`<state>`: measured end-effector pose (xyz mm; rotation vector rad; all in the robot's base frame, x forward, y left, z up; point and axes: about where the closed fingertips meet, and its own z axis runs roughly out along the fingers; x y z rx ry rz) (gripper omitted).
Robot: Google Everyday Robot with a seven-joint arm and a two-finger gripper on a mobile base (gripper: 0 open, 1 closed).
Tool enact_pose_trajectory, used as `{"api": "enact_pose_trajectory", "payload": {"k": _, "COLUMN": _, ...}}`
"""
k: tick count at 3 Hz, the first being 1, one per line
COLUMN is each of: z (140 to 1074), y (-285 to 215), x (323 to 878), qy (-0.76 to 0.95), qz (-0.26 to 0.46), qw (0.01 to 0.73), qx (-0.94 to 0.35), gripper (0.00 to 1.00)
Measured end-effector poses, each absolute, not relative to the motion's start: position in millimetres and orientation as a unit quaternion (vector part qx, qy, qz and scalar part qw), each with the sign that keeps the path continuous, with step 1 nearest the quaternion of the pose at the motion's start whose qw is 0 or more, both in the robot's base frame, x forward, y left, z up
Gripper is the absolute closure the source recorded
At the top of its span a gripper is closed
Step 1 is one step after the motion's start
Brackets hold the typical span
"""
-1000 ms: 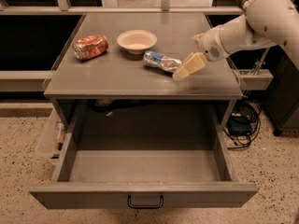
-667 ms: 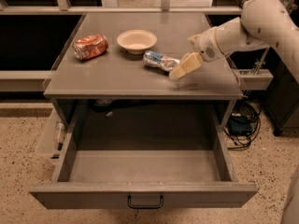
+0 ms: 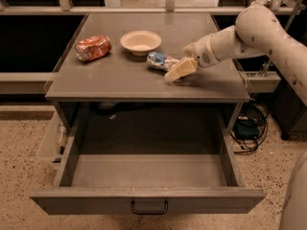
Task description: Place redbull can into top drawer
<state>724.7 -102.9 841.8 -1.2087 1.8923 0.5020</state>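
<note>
The claw [image 3: 176, 69] hangs low over the table [image 3: 120, 83], at the right end of the can [image 3: 159, 60], which lies on its side (clamped or not, I cannot tell). Left of the claw and further back is a bowl [image 3: 140, 41], then an orange can [image 3: 93, 48]. Below the claw the drawer [image 3: 86, 201] is open.

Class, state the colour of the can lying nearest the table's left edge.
Orange-red can, camera view; the gripper is at the redbull can.

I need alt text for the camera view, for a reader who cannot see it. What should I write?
The gripper, reaching in from the right, sits right beside the redbull can lying on a grey table, near a pale bowl and an orange-red can on its side. Below the tabletop, the top drawer stands pulled wide open.
</note>
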Motion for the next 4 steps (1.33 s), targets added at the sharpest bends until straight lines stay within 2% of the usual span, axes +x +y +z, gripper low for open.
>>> {"api": "enact_pose_trajectory", "payload": {"k": 3, "z": 841.5, "y": -102.4, "x": 725.5, "qy": 0.751, "qz": 0.199, "qw": 0.409, "qx": -0.479, "gripper": 0.88}}
{"api": "enact_pose_trajectory", "payload": {"k": 4, "z": 841.5, "y": -102.4, "x": 725.5, "qy": 0.751, "qz": 0.199, "qw": 0.409, "qx": -0.479, "gripper": 1.0}}
